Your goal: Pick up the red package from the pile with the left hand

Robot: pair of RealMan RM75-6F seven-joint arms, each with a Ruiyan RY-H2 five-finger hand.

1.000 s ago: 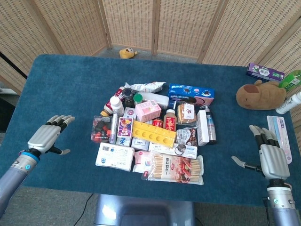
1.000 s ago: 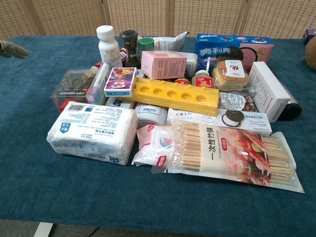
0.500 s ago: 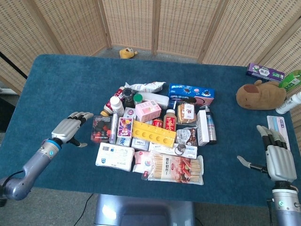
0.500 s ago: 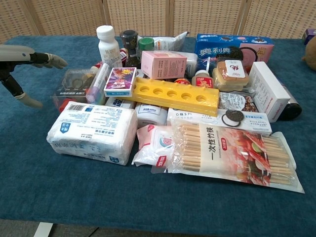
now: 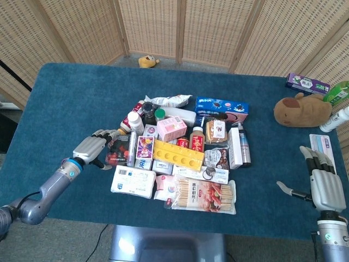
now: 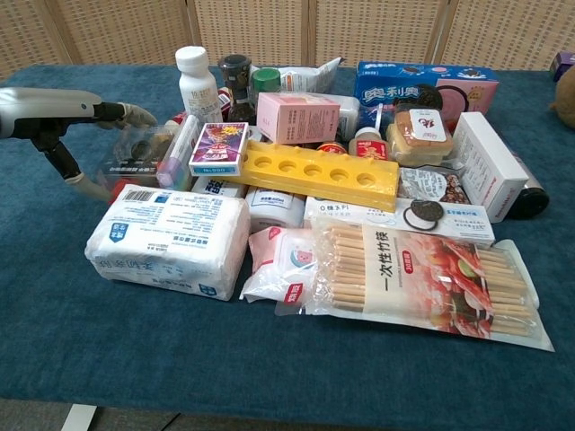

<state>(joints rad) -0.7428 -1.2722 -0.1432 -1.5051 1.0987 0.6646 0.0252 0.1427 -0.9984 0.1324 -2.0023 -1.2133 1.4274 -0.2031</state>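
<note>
The blue surface fills most of the room in front of me, with a heap of groceries piled near its middle. The biggest thing in the heap is the clear bag of chopsticks at the front edge of the pile, and next to it, toward the left, sits a white pack of tissues. Behind those lies a yellow tray with round holes, and at the back of the pile a long blue cookie box. Near the right edge of the surface rests a brown plush animal.

The left hand reaches in from the left edge, its fingers held apart and stretched along the back edge of the red package, with the thumb down beside it. The package sits at the left side of the pile, in a clear case with red showing through, just behind the tissues. I cannot tell whether the fingers are touching it yet.

The right hand hangs near the right front corner, fingers apart and holding nothing, well away from the pile.

A small pink box stands behind the yellow tray.
</note>
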